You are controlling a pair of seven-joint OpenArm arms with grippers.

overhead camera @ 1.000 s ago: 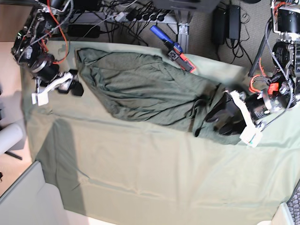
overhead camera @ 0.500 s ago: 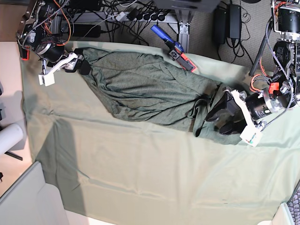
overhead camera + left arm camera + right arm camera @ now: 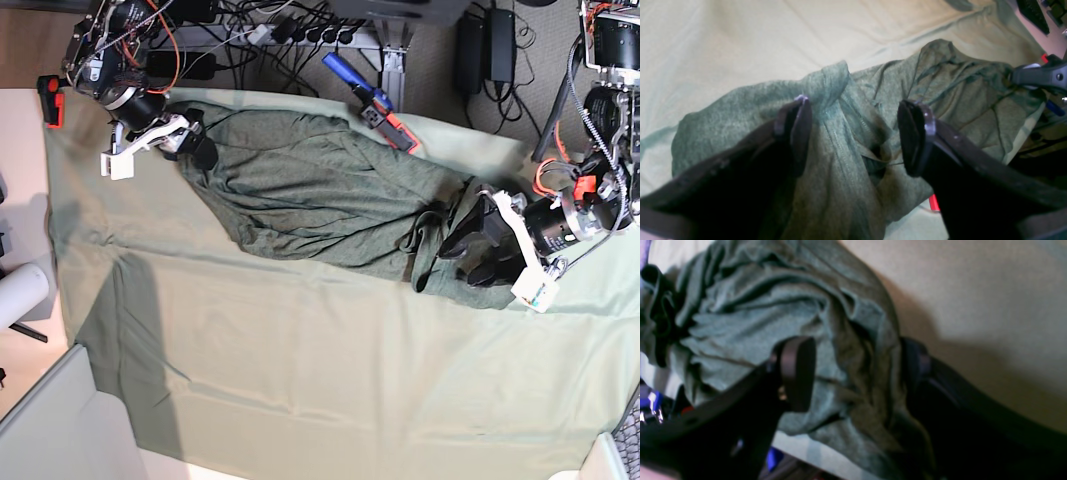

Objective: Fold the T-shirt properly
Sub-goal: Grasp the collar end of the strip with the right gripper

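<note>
Base view showed the right gripper (image 3: 190, 135) at the far left end of the T-shirt (image 3: 320, 190), near the desk's back edge, its jaws spread and set over the bunched corner of the shirt there. From that corner the shirt ran as a long, crumpled, dark green band across the pale cloth (image 3: 330, 380), slanting toward the front of the desk as it went right. A blue and red tool (image 3: 370, 100) lay at the desk's back edge, just beyond the shirt's upper margin. At the right end of the band sat the left gripper (image 3: 470, 248), its jaws parted over the gathered fabric.

Right wrist view showed the right gripper (image 3: 857, 373) with its jaws apart and a thick ridge of wrinkled shirt (image 3: 773, 316) lying between them; the right-hand jaw appeared to touch the fabric's edge, while the left-hand one stood over the folds. The jaws were not clenched on it, and I could not tell whether the cloth was pressed anywhere.

Left wrist view showed the left gripper (image 3: 853, 133) with jaws wide, released, straddling a raised fold of the shirt (image 3: 940, 93) that ran up between them. Fabric lay under and between both jaws without being pinched, and the pale cloth (image 3: 740, 43) spread beyond.
</note>
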